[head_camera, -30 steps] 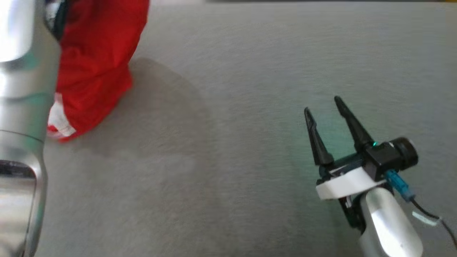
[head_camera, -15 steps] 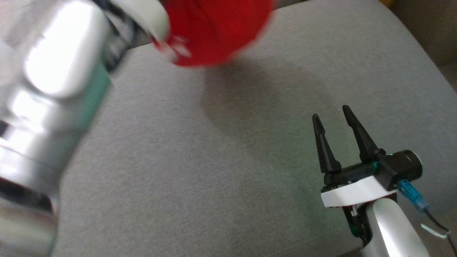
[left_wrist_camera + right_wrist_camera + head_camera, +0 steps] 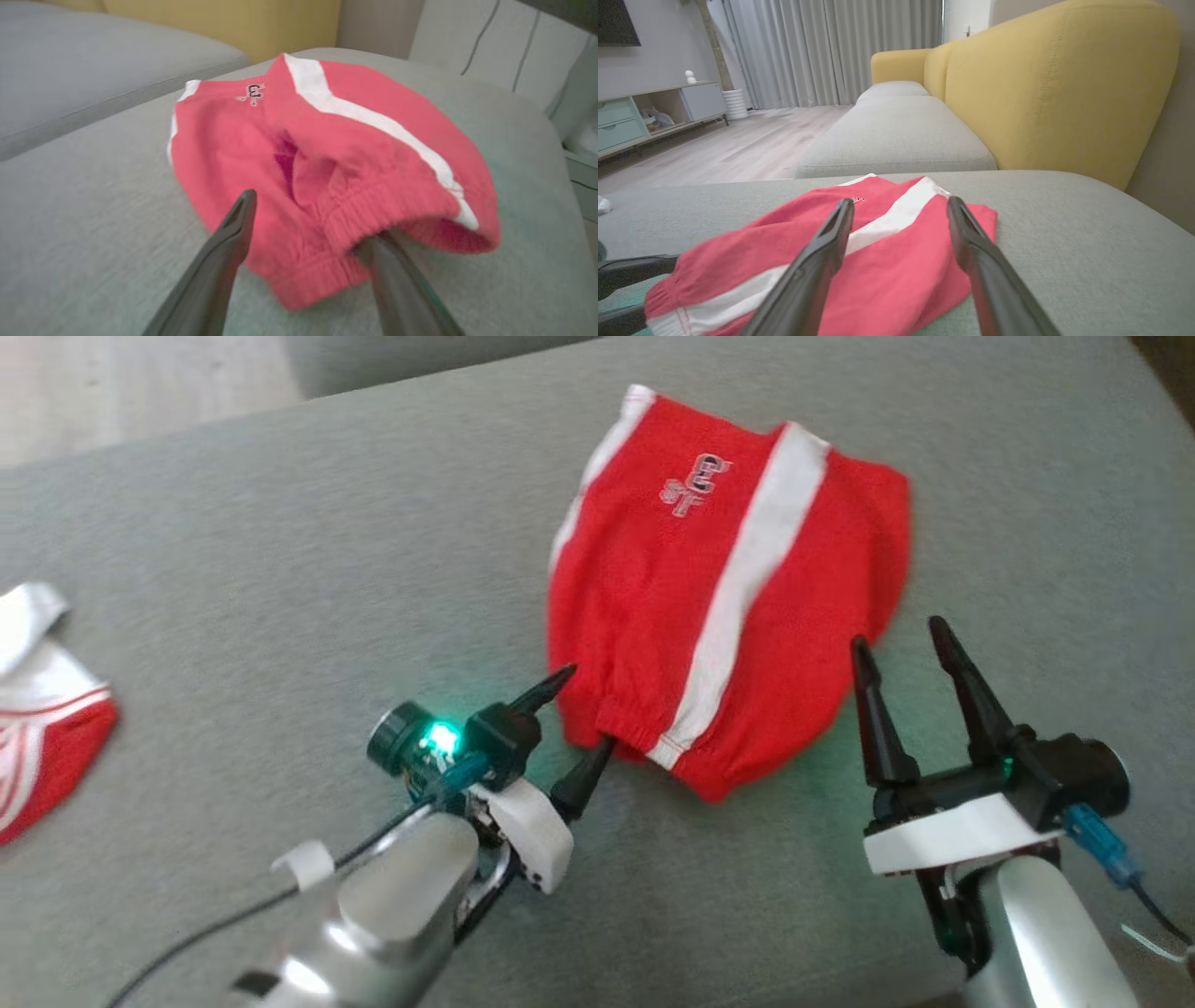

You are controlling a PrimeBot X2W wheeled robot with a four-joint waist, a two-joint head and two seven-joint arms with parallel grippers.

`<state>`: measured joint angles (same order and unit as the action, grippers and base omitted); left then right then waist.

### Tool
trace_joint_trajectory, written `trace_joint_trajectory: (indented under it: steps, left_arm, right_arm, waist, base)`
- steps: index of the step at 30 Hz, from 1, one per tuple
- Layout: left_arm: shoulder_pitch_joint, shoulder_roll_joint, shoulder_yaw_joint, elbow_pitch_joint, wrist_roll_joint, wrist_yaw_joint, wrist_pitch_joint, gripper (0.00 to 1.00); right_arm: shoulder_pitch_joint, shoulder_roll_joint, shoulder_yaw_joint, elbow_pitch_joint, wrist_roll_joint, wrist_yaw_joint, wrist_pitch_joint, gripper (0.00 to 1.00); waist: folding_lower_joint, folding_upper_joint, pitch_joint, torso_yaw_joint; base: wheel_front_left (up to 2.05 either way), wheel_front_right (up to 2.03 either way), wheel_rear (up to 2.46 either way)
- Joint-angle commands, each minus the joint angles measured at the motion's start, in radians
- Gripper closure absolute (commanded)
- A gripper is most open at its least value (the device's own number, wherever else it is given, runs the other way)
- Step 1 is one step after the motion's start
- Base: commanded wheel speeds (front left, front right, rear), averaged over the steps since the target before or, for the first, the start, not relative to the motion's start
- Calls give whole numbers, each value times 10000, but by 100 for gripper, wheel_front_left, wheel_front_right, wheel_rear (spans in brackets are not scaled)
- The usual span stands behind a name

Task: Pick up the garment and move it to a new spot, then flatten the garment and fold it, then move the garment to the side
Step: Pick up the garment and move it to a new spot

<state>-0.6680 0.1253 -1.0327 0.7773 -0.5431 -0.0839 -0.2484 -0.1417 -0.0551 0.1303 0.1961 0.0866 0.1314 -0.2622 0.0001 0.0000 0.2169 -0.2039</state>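
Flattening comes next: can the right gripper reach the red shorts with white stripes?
Probably yes: the right gripper is open, its tips at the right edge of the red white-striped shorts, nothing lying between on the grey fabric cushion.

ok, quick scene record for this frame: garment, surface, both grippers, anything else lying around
garment: red shorts with white side stripes, lying loosely spread, not flattened or folded
surface: grey sofa cushion
left gripper: open, at the elastic waistband; one fingertip tucked under the band, the other outside it
right gripper: open, holding nothing, by the shorts' right edge; contact unclear
other: second red-and-white garment at the left of the cushion, apart from the shorts
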Motion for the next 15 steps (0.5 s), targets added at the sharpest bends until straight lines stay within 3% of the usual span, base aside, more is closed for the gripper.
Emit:
trace_joint_trajectory:
  steps: [1,6,11,15]
  left_arm:
    - [-284,-7,552,-422,13,156,-124,0]
    - [1613,170,1830,-1741,313,676,-130,0]
    - [3847,532,3721,-3443,558,1279,-131,0]
    - [5536,425,5391,-4876,970,1857,-132,0]
  right_arm:
    - [-16,48,104,-252,-66,-7,4,0]
    - [459,49,-284,-83,-305,-7,4,0]
    - [1045,49,-672,-85,-461,-7,4,0]
    - [1614,49,-901,-135,-400,-7,4,0]
  waist:
    - [-1,0,-168,394]
    - [-1,0,-833,1129]
    - [-1,0,-1520,1621]
    - [-1,0,-2055,1907]
  base:
    - [0,0,0]
    - [0,0,0]
    - [0,0,0]
    - [0,0,0]
